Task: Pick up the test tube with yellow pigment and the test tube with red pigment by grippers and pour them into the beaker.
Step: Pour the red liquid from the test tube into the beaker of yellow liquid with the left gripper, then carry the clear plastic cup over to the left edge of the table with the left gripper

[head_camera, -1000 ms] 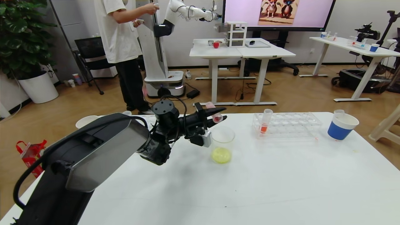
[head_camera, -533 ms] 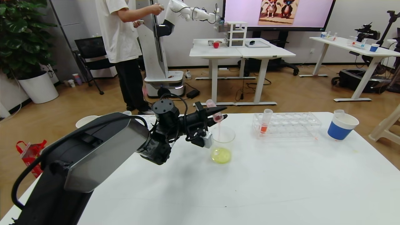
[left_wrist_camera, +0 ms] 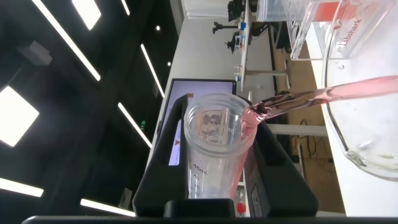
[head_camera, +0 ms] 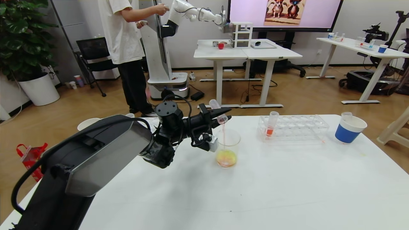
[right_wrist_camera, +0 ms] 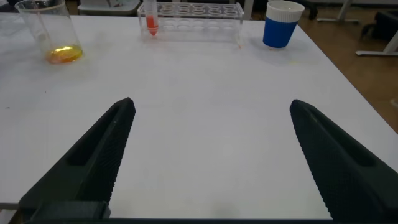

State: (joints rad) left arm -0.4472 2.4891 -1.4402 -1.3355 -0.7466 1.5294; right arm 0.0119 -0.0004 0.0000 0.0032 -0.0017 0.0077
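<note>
My left gripper (head_camera: 220, 115) is shut on the test tube with red pigment (head_camera: 217, 111). It holds the tube tipped, mouth down, over the beaker (head_camera: 227, 148). A thin pink-red stream runs from the mouth into the beaker, where the yellow liquid is turning orange. In the left wrist view the tube (left_wrist_camera: 214, 149) sits between the jaws of the left gripper (left_wrist_camera: 217, 134), and the stream crosses to the beaker rim (left_wrist_camera: 348, 143). My right gripper (right_wrist_camera: 211, 118) is open and empty, low over the table. A second red tube (head_camera: 271, 124) stands in the rack. The yellow-pigment tube is not in view.
A clear tube rack (head_camera: 292, 127) stands to the right of the beaker, and a blue-and-white paper cup (head_camera: 349, 129) sits farther right. The right wrist view shows the beaker (right_wrist_camera: 46, 34), rack (right_wrist_camera: 193, 12) and cup (right_wrist_camera: 283, 25). A white table (head_camera: 287, 185) lies below.
The left gripper has tipped the tube further. Red liquid started streaming into the beaker, and the liquid there went from yellow to orange.
</note>
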